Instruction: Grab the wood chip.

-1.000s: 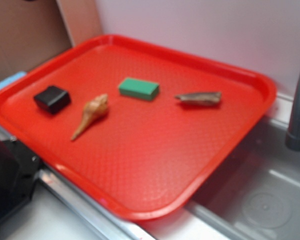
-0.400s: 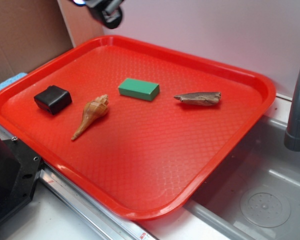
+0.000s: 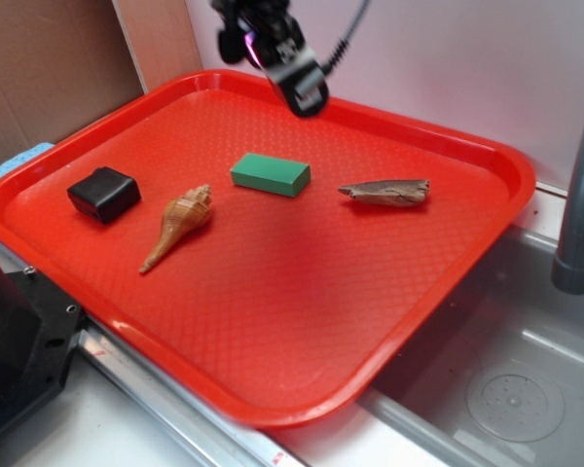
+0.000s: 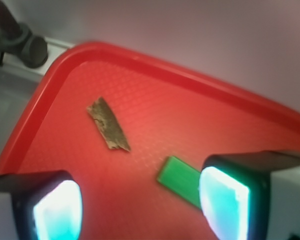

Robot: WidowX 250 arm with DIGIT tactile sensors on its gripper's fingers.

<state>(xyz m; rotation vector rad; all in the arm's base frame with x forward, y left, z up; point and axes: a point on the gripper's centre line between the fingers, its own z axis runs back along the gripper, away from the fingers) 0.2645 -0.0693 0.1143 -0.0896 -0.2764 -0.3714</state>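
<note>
**Ann:** Wood chip, brown-grey, rough and flat, lies on the right half of the red plastic tray with the textured floor, its pointed end toward the green rectangular block just to its left. Chip and block are near each other but apart.

**Ben:** And the black claw hangs above the tray's far rim, up behind the green block, holding nothing. It is well clear of the chip.

**Ann:** On the wrist camera the two fingers stand wide apart at the bottom of the picture, their pads glowing cyan. Claw spread, then, with bare tray and part of the green block showing between the pads.

**Ben:** In that view the wood chip sits above the gap, lying at a slant, and the green block pokes out beside the right-hand finger, partly hidden by it.

**Ann:** Left of the block, the tan spiral seashell lies on its side, tip toward the near rim. Beyond it, close to the left rim, sits a small black cube-like block.

**Ben:** Off the tray's right corner there is a grey metal sink, with a grey faucet pipe rising at the edge.
</note>
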